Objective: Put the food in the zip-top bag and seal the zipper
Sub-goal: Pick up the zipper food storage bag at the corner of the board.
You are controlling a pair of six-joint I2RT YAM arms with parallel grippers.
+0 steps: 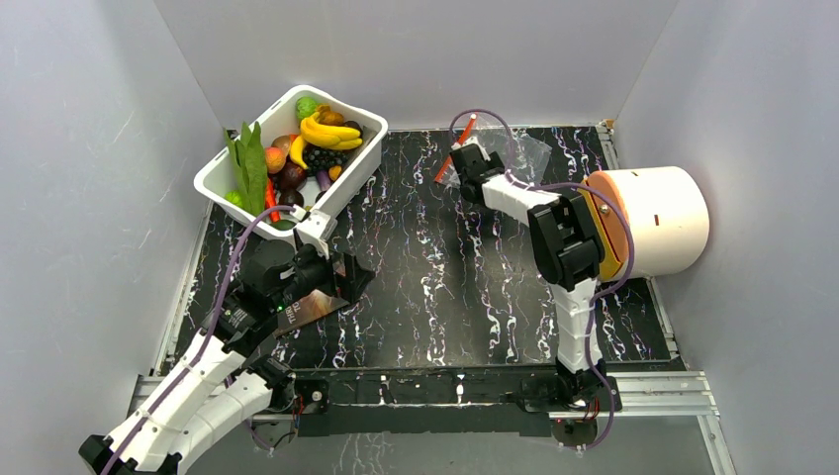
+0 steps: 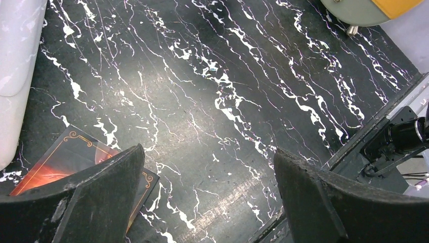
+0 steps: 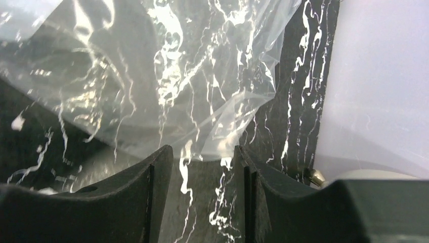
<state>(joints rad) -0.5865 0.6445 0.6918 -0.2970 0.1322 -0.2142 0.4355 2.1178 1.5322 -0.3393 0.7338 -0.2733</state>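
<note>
Food (image 1: 319, 139): toy produce heaped in white tub (image 1: 358, 170), far left of desk (image 1: 445, 277). Zip-top bag (image 1: 524, 148): flat at far centre-right, zipper (image 1: 443, 170) along its left edge; right hand (image 3: 202, 152) at its edge, fingers narrowly parted, nothing clamped. Left hand (image 2: 208, 152): spread wide, empty, above dark booklet (image 2: 66, 162), near left.

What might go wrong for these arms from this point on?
The zip-top bag lies thin and crinkled just ahead of the right gripper; a pinch could slide it or catch only one layer. The food is piled tightly in the white tub, so the open left gripper may grab two pieces or knock some out.
</note>
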